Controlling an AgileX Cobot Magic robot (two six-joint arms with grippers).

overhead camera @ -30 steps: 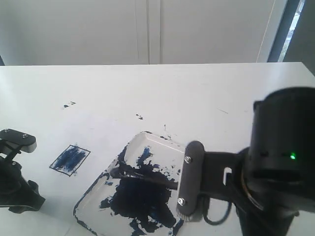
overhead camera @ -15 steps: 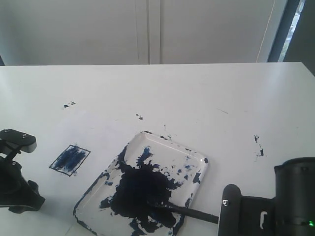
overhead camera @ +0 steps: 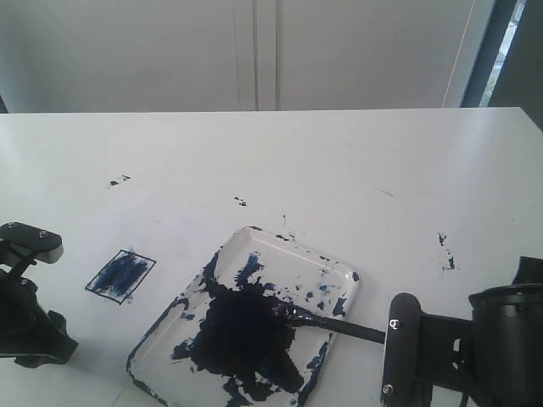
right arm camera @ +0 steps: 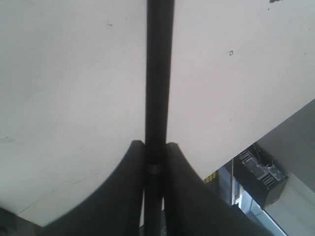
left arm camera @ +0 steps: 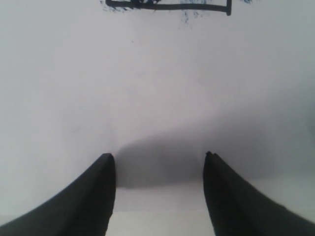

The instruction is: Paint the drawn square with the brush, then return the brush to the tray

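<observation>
The brush (overhead camera: 333,324) lies slanted over the tray (overhead camera: 349,280), a clear shallow dish with a big navy blot. Its clotted tip rests at the blot's right side. My right gripper (overhead camera: 389,337) stands just off the tray's right corner and is shut on the handle. In the right wrist view the brush (right arm camera: 159,73) runs straight out from between the right gripper (right arm camera: 154,145) fingers. The drawn square (overhead camera: 120,275), streaked blue, lies left of the tray. My left gripper (overhead camera: 25,314) sits at the left edge, and the left gripper (left arm camera: 158,158) is open with only white paper between its fingers. The drawn square (left arm camera: 167,5) shows beyond them.
Small paint specks (overhead camera: 241,202) dot the white table behind the tray, with more specks (overhead camera: 445,252) on the right. A wall stands behind the table's far edge (overhead camera: 271,110). The table's side edge (right arm camera: 266,132) shows in the right wrist view.
The right arm has pulled back from over the tray to the lower right. The brush tip went from the tray's left side to the blot's right side. The left arm has not moved.
</observation>
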